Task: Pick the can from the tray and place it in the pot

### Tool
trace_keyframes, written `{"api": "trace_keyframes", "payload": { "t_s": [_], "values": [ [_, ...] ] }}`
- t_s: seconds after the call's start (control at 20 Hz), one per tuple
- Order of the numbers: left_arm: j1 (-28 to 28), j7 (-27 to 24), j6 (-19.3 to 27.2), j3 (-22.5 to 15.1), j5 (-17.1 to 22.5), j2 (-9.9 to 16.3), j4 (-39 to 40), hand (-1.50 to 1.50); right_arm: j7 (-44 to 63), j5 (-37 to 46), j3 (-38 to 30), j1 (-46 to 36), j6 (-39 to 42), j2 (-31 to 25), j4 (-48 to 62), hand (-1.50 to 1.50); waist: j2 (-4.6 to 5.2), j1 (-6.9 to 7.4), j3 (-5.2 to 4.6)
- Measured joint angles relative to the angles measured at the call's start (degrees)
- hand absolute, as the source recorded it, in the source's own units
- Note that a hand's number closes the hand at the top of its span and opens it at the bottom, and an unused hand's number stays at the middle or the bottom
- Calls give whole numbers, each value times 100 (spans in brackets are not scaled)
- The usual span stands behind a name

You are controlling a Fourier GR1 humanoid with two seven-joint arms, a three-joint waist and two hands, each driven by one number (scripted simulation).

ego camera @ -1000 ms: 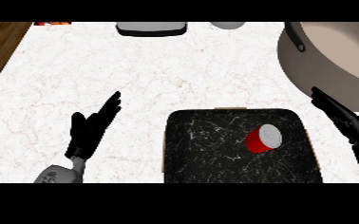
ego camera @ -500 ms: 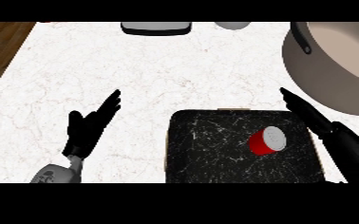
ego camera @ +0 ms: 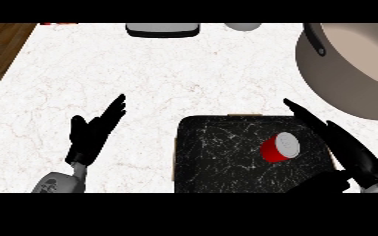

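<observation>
A red can (ego camera: pixel 280 147) with a pale top stands upright on the dark marbled tray (ego camera: pixel 214 155) at the lower right. My right hand (ego camera: pixel 345 147) is open, its fingers straight, just right of the can and over the tray's right edge, not touching the can. The big grey pot (ego camera: pixel 341 65) stands at the far right, partly cut off by the view's edge. My left hand (ego camera: pixel 92 132) rests open at the lower left, fingers up.
A dark flat appliance (ego camera: pixel 162 29) and a small grey round object (ego camera: pixel 243 26) sit along the counter's far edge. The white marbled counter (ego camera: pixel 148 80) stretches between them and the tray. Wooden floor shows at the far left.
My right hand has moved left from the right edge and now reaches over the tray next to the can. The view has shifted slightly. The left hand has stayed put.
</observation>
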Motion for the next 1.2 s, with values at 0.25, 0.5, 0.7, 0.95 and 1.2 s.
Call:
{"api": "trace_keyframes", "payload": {
  "t_s": [0.25,0.5,0.7,0.95,1.2],
  "values": [
    [49,8,-45,54,-190,-190,-28,0,-767,372,-331,114,135,255,536,-150,-4,-17,1],
    [-37,139,-148,204,-292,-255,-4,0,-1324,142,-761,275,554,393,859,-150,-4,-26,1],
    [37,173,-122,190,-400,-365,-90,0,-1657,-124,-868,304,797,674,1115,-150,-5,-20,0],
    [-31,-53,-230,288,-485,-457,236,0,-1908,-513,-1026,253,1085,1010,1503,-150,-1,-23,1],
    [-36,-51,-316,416,-580,-523,258,0,-2032,-497,-1098,140,1158,1405,1984,-150,-3,-19,0]
  ]
}}
